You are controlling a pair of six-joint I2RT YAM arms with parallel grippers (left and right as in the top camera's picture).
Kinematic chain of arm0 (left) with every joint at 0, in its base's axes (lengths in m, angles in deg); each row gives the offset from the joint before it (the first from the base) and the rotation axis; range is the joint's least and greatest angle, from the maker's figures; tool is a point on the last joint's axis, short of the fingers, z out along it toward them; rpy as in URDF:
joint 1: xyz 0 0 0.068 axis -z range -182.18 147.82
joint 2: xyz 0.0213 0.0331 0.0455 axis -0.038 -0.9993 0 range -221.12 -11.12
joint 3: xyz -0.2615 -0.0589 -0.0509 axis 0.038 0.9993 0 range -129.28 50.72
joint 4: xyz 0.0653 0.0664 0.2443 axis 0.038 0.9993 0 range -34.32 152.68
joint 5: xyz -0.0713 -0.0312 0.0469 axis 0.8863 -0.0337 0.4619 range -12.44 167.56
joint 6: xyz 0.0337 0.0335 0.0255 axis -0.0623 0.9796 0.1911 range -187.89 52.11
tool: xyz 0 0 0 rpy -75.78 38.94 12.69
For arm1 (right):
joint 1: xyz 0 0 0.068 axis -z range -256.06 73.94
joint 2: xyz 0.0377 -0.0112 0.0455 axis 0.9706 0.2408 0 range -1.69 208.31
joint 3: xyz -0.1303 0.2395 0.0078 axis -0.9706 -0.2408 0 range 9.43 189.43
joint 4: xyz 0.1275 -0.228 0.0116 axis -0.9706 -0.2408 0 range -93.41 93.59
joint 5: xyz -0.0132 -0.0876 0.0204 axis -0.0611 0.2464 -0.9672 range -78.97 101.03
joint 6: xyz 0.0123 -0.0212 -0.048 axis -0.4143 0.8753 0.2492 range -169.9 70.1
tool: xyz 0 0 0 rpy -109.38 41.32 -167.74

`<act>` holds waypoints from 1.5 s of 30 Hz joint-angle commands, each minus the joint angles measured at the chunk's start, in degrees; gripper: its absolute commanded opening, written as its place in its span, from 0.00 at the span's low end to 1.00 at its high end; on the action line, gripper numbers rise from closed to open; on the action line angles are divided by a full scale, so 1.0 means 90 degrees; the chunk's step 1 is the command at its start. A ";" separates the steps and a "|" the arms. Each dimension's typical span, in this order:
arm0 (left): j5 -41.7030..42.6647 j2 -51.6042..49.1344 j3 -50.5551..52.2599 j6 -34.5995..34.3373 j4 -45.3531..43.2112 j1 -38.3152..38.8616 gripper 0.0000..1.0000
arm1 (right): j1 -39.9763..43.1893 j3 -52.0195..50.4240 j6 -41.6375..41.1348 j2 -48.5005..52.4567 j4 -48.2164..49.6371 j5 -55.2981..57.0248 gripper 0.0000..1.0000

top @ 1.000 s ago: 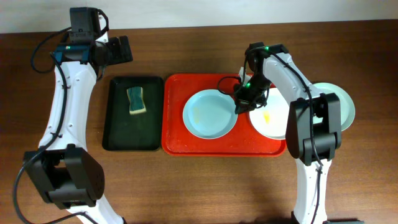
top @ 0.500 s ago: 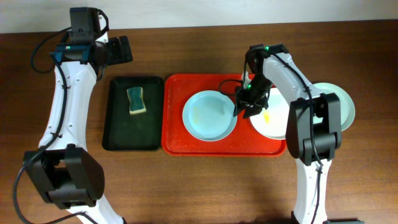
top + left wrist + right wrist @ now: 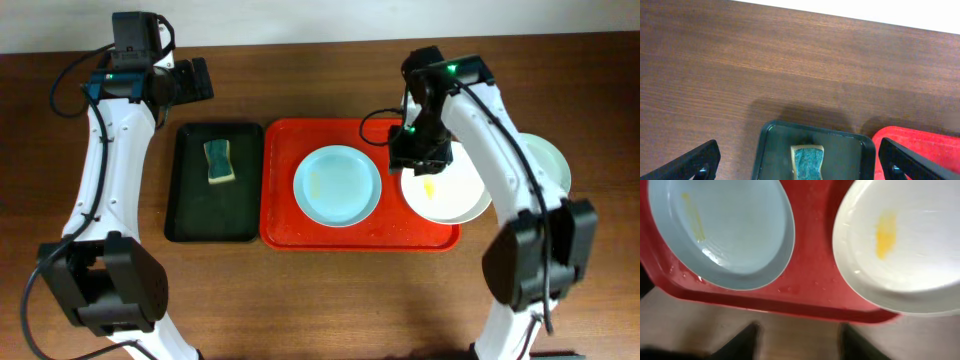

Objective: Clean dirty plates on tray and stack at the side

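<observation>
- Left gripper [image 3: 192,80] gapes wide and empty, beyond the black tray [image 3: 190,215].
- Right gripper [image 3: 420,155] stands parted, holding nothing, over the red tray [image 3: 280,190].
- Blue plate [image 3: 338,185] and smeared white plate [image 3: 450,195] lie on the red tray.
- Third plate [image 3: 555,165] rests on the table [image 3: 300,300], just right of it.

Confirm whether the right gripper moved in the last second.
Yes: the right gripper shifted away from the blue plate on the tray, to over the edge of the white plate.
</observation>
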 commanded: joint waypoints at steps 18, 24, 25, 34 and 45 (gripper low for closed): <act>0.0053 0.0039 -0.0029 0.0039 0.0005 -0.0002 0.99 | -0.0767 -0.2208 -0.0347 0.0209 0.2416 0.0724 0.31; 0.0053 0.0039 -0.0029 0.0039 0.0007 -0.0002 0.99 | -0.0770 -0.2370 -0.0350 0.0209 0.2851 0.0806 0.30; 0.0056 0.0039 -0.0029 0.0039 0.0007 0.0000 0.99 | -0.0770 -0.2370 -0.0350 0.0209 0.2868 0.0816 0.28; 0.0066 0.0039 -0.0029 0.0036 0.0005 -0.0002 0.99 | -0.0775 -0.2419 -0.0573 0.0209 0.3140 0.1044 0.28; 0.0070 0.0039 -0.0029 0.0036 0.0005 -0.0002 0.99 | -0.1280 -0.3257 -0.1188 -0.0226 0.3978 0.1797 0.22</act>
